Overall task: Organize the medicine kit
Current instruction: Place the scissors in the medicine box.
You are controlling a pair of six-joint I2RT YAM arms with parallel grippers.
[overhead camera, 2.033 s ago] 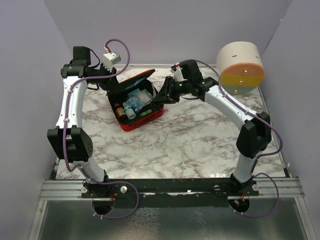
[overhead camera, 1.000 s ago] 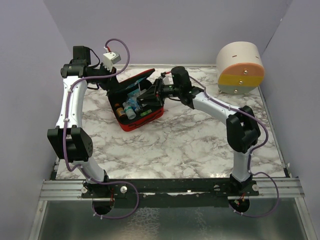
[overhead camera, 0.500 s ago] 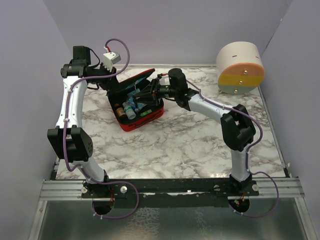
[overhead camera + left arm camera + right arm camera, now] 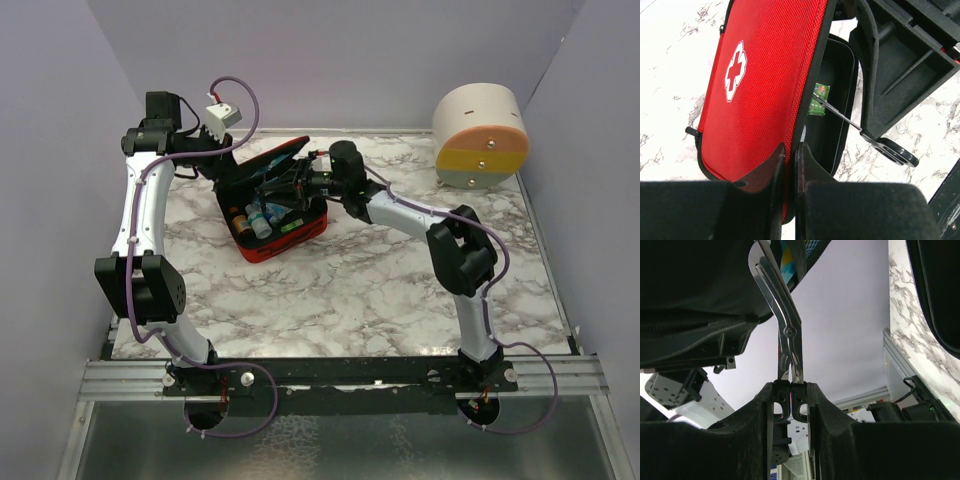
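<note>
The medicine kit (image 4: 283, 240), a red zippered case, lies open at the back left of the table with small bottles (image 4: 255, 216) in its black base. My left gripper (image 4: 790, 148) is shut on the edge of its raised lid (image 4: 765, 75), which shows the white cross. My right gripper (image 4: 791, 385) is shut on the black handles of metal scissors (image 4: 786, 315). The scissors (image 4: 840, 113) point into the gap between lid and base, the tips hidden behind black fabric. In the top view the right gripper (image 4: 300, 186) hovers over the kit's right side.
A round cream, orange, yellow and grey drawer container (image 4: 482, 135) stands at the back right corner. A small green packet (image 4: 818, 99) lies inside the case. Purple walls close in the table on three sides.
My right arm has swung left from beside the case to over it, carrying the scissors in under the lid. The left arm still holds the lid in the same place.
</note>
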